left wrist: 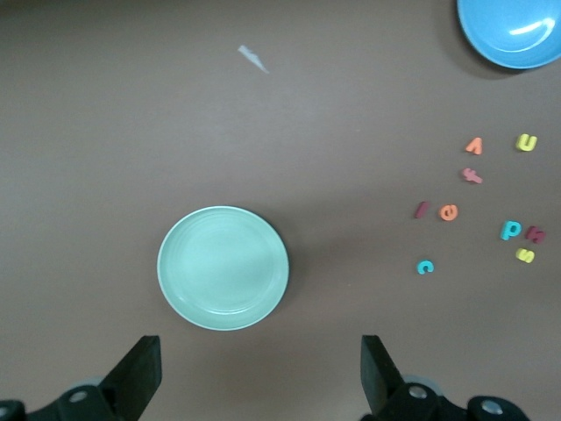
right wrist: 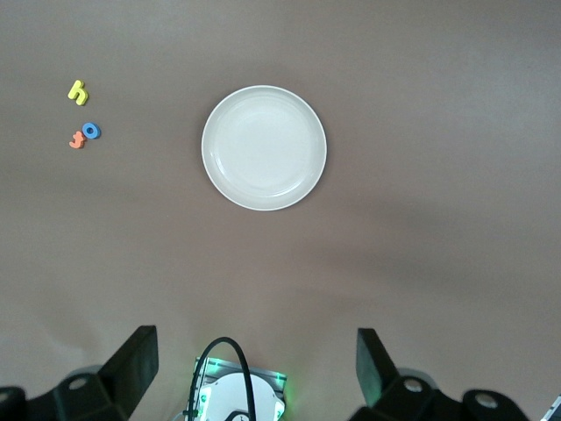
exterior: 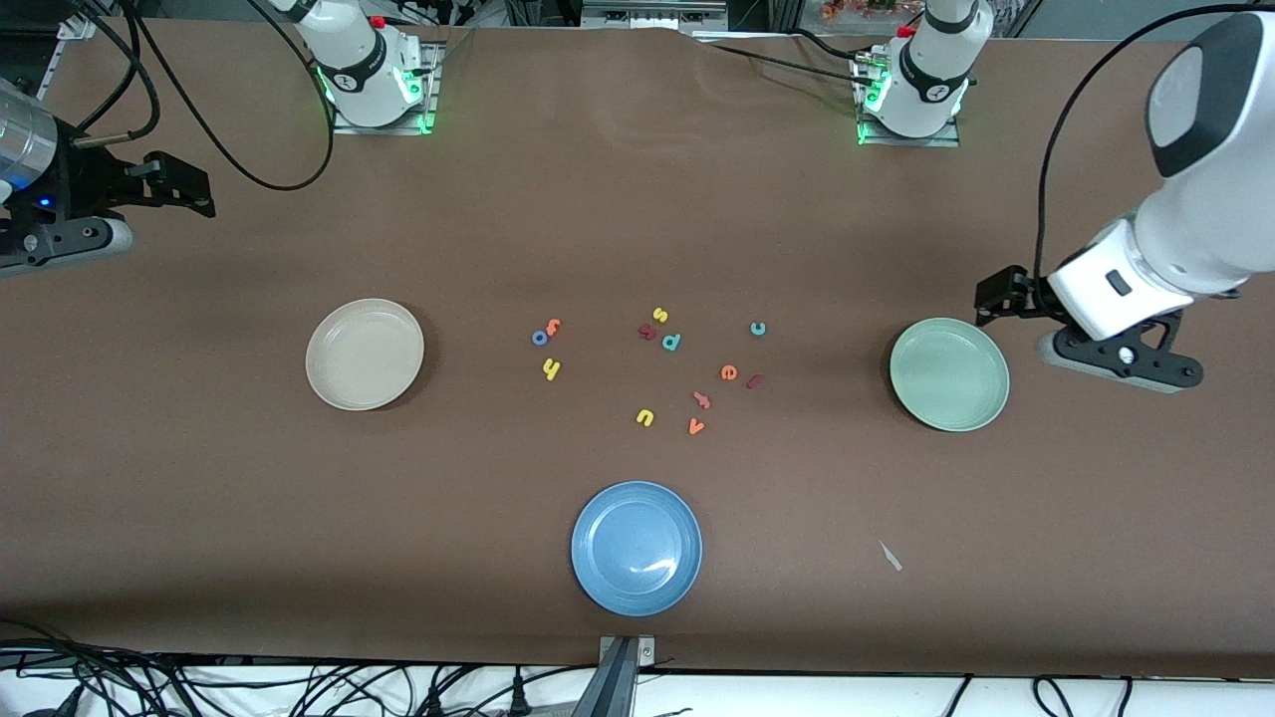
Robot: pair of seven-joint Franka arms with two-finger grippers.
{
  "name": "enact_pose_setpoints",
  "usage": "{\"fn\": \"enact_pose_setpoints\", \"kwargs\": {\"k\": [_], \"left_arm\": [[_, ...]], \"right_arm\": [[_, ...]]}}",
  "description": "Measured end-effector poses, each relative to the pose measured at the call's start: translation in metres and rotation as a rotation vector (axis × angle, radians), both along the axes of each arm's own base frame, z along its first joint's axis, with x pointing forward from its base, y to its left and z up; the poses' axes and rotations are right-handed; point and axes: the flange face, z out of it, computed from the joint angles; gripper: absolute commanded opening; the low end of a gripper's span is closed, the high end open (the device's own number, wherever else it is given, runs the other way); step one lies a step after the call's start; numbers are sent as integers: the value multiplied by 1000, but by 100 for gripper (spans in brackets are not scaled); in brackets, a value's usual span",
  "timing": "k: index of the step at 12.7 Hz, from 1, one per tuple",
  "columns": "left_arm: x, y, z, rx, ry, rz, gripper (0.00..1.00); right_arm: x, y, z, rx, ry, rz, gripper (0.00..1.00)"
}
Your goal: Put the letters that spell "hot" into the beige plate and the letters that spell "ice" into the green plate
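A brown mat covers the whole table [exterior: 199, 518], with cables along the edge nearest the front camera. Nearest that camera sits a blue plate [exterior: 637, 548], no part of the job. Farther up lies the scatter of foam letters: a yellow u [exterior: 644, 417] and an orange v [exterior: 696, 427] first, then the orange e [exterior: 729, 372] with the dark red i [exterior: 755, 380] just beside it, the yellow h [exterior: 551, 369], the blue o [exterior: 539, 338] touching the orange t [exterior: 553, 325], and the teal c [exterior: 758, 328]. The beige plate [exterior: 365, 354] lies toward the right arm's end, the green plate [exterior: 949, 373] toward the left arm's end; both are empty.

The left gripper [exterior: 996, 299] hangs beside the green plate with its jaws wide apart, holding nothing. The right gripper [exterior: 184, 189] waits at its own end, also spread wide and empty.

The letters look feather-light, soft and thin, so they would likely squash or skid if pinched carelessly. I would come straight down and close across a narrow stroke, such as the h's stem or the o's ring wall. The touching o and t may drag each other.

The left wrist view shows the i, e and c crisply but misses the h, o and t; the right wrist view shows only those three beside the beige plate.
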Motion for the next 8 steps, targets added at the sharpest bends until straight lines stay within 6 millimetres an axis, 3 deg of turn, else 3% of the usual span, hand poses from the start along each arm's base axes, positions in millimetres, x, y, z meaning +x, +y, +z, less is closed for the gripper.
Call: {"fn": "enact_pose_setpoints", "kwargs": {"k": [2, 8], "left_arm": [[3, 7, -6, 0, 10, 8, 100], [4, 5, -15, 0, 24, 3, 100]], "right_arm": [[0, 0, 0, 2, 0, 0, 100], [-2, 0, 4, 3, -5, -2, 100]]}}
